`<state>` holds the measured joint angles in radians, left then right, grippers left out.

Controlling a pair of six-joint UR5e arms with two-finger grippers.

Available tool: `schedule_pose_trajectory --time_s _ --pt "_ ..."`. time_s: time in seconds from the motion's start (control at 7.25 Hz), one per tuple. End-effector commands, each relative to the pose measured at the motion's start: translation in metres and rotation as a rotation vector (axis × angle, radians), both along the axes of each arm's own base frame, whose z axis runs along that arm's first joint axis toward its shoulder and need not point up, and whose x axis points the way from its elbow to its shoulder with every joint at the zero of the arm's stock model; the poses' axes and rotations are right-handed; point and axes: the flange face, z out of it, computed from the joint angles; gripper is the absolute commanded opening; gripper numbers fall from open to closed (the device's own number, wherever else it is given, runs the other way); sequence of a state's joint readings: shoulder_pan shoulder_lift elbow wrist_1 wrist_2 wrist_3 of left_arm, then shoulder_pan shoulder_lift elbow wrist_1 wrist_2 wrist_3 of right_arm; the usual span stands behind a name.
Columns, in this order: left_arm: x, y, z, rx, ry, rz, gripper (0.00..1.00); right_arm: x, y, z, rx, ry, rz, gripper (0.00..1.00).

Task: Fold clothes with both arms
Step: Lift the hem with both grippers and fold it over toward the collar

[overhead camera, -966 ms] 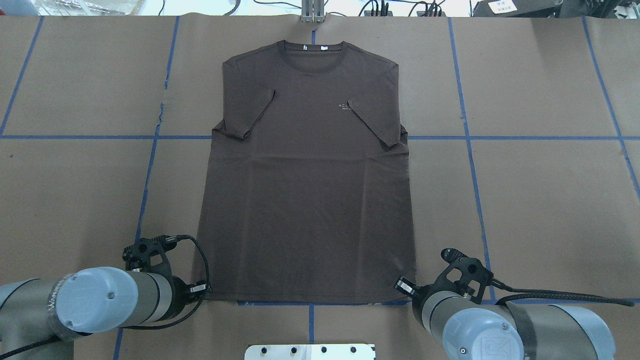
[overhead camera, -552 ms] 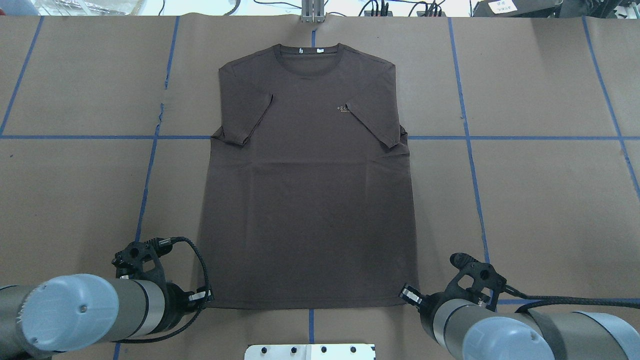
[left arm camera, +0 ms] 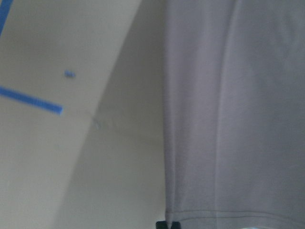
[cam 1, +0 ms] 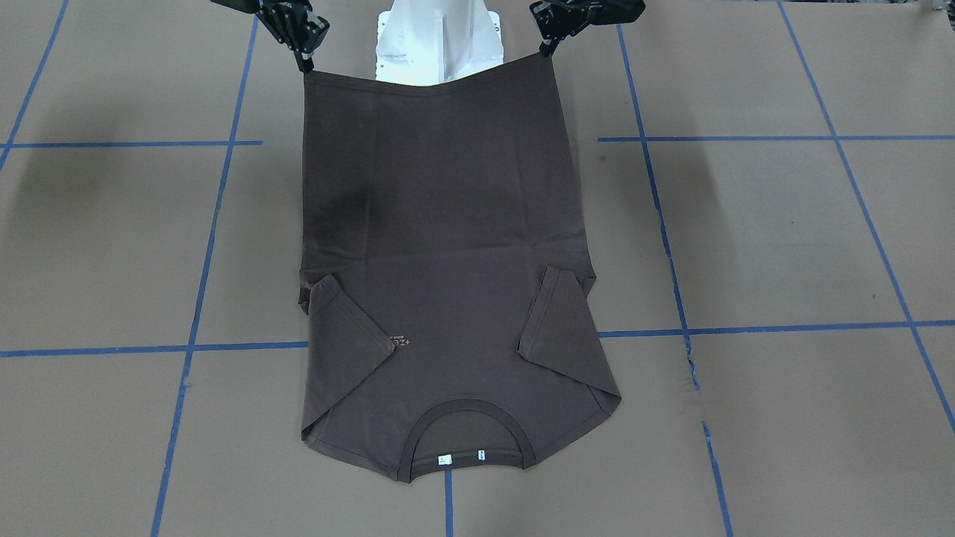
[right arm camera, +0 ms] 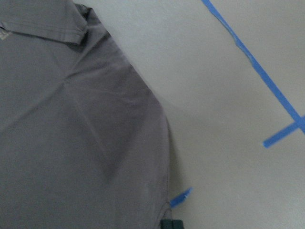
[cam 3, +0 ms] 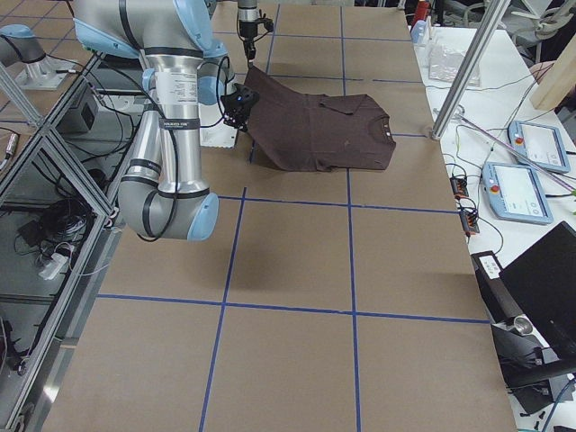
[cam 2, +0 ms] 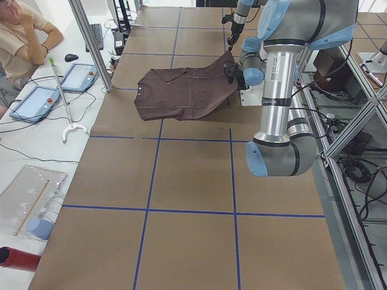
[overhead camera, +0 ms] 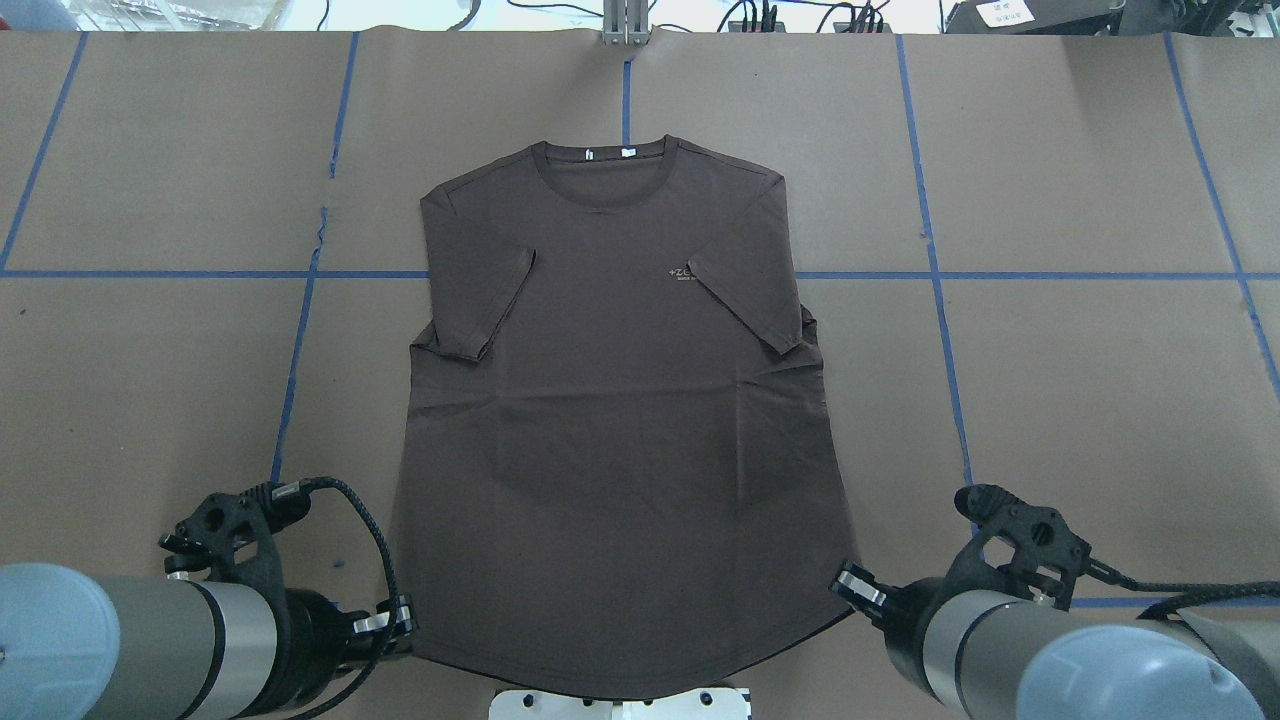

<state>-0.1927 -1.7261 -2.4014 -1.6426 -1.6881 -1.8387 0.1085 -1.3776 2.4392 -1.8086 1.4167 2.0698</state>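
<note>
- Slip risk: I read the left gripper (cam 1: 547, 49) as clenched on one corner of the hem (cam 1: 425, 83) of the dark brown short-sleeved cotton T-shirt (overhead camera: 620, 430). The right gripper (cam 1: 305, 66) pinches the other corner. Both pinches sit at the very edge, so a jerk could pull a corner free.
- Skew risk: if one arm leads the other, the fold line will run crooked.
- Snag risk: the hem sags between the two grippers, above the white bolted metal pedestal (cam 1: 436, 45). A low pass could catch it there.
- Drag risk: the collar end lies on the brown paper-covered table (overhead camera: 1100, 400). Pulling it may bunch the cloth or flip open the tucked sleeves (overhead camera: 490, 300).
- Position: the T-shirt lies front up at the table centre. The ribbed round collar (overhead camera: 605, 205) points away from the robot, and the hem end is raised.
- Appearance: both sleeves are folded inward over the chest. One partly covers the pale lettering (overhead camera: 683, 273). Shallow creases cross the midsection.
</note>
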Motion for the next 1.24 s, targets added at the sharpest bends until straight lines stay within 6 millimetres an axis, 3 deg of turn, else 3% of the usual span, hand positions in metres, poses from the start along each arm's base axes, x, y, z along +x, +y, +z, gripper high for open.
schedule_pose_trajectory --time_s 0.0,0.14,0.28,0.41,0.55,0.69,0.83,0.97,1.1 --pt "0.019 -0.108 -0.005 0.143 -0.057 -0.126 0.0 -0.042 -0.119 -0.028 0.103 0.058 0.069 0.0" --pt "0.025 -0.163 0.012 0.22 -0.136 -0.146 0.0 -0.037 -0.18 -0.018 0.105 0.078 0.048 0.0" --pt "0.023 -0.22 0.028 0.295 -0.216 -0.158 0.0 -0.033 -0.241 0.005 0.128 0.082 0.028 0.0" --pt "0.019 -0.273 0.055 0.326 -0.256 -0.196 0.0 -0.045 -0.308 0.023 0.137 0.104 0.057 0.0" --pt "0.013 -0.313 0.077 0.347 -0.252 -0.243 0.0 -0.055 -0.367 0.041 0.152 0.175 0.051 0.0" --pt "0.018 -0.342 0.096 0.341 -0.26 -0.272 0.0 -0.059 -0.402 0.048 0.154 0.215 0.048 0.0" --pt "0.034 -0.368 0.118 0.363 -0.233 -0.291 0.0 -0.078 -0.438 0.038 0.149 0.229 0.056 0.0" --pt "0.044 -0.384 0.138 0.368 -0.24 -0.308 0.0 -0.09 -0.456 0.047 0.15 0.232 0.058 0.0" --pt "0.052 -0.399 0.141 0.381 -0.275 -0.346 0.0 -0.083 -0.473 0.065 0.172 0.241 0.04 0.0"
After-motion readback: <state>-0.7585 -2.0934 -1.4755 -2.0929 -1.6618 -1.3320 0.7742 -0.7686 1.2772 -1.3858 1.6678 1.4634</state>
